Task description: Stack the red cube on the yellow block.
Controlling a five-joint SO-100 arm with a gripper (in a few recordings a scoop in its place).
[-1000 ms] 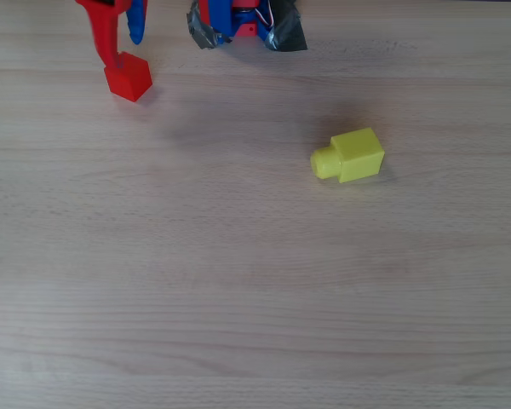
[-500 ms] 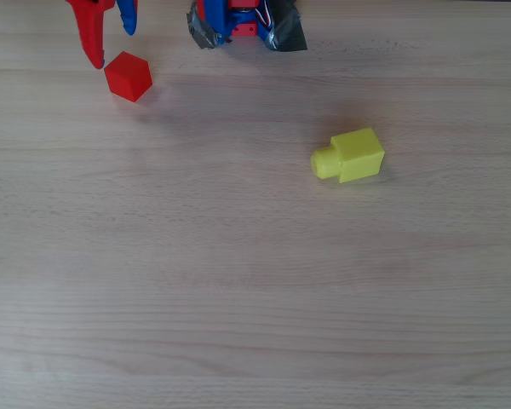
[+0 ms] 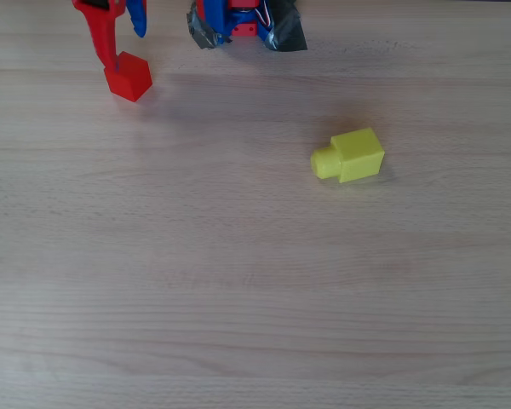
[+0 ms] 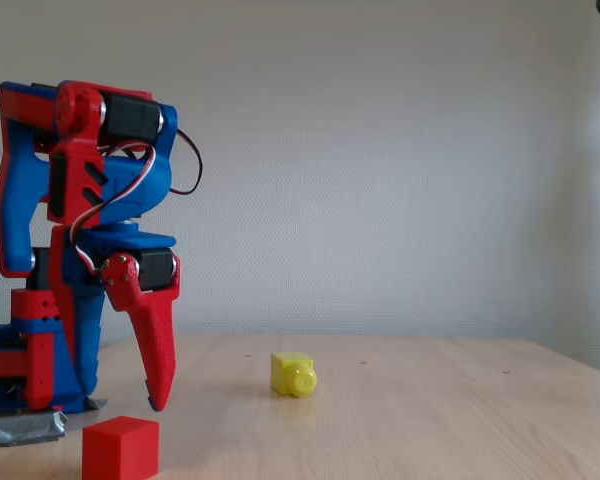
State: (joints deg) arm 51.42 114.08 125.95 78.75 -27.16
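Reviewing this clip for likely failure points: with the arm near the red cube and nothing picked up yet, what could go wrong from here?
The gripper is open, and its red finger seems to reach the red cube at an edge, so closing could push or twist the cube instead of gripping it. The yellow block lies on its side with its round stub pointing sideways; a nudge during stacking might shift it, and the cube may need careful centring.

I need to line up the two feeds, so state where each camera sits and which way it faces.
Overhead view: above the wooden table, looking straight down; the gripper and arm base show at the top edge.
Fixed view: low at table height, facing a pale wall; the whole arm stands at the left, red finger pointing down.
Both show the red cube near the gripper and the yellow block lying on its side, apart from it.
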